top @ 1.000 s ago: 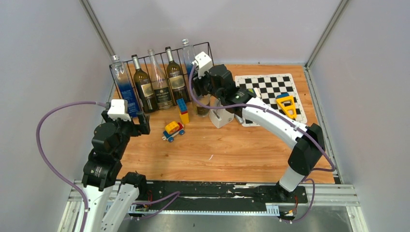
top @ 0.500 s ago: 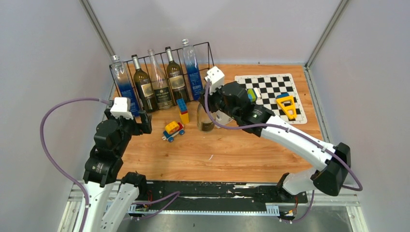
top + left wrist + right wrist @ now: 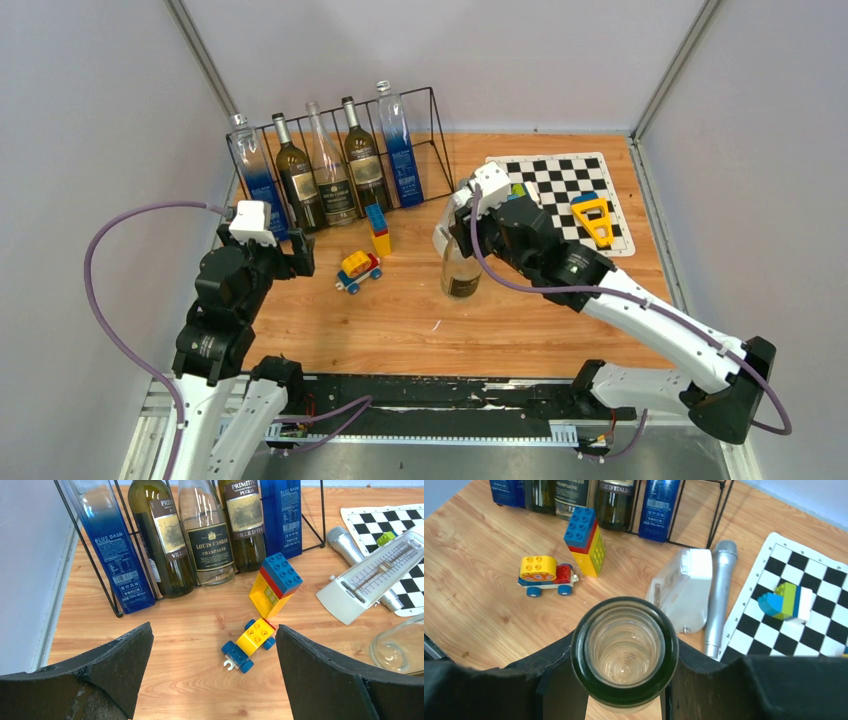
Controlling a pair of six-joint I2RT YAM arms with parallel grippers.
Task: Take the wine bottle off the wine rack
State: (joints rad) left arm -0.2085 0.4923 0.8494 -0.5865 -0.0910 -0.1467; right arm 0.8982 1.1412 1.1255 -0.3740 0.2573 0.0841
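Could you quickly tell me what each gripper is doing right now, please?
Left gripper: open, empty.
Right gripper: closed on the wine bottle, at its neck.

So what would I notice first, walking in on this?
Probably the right gripper, clamped on the neck of an upright wine bottle in the middle of the table. Behind it, at the back left, a black wine rack holds five more bottles; a chessboard lies at the back right.

wine bottle (image 3: pixel 461 272) carried away from wine rack (image 3: pixel 437 140), now mid-table
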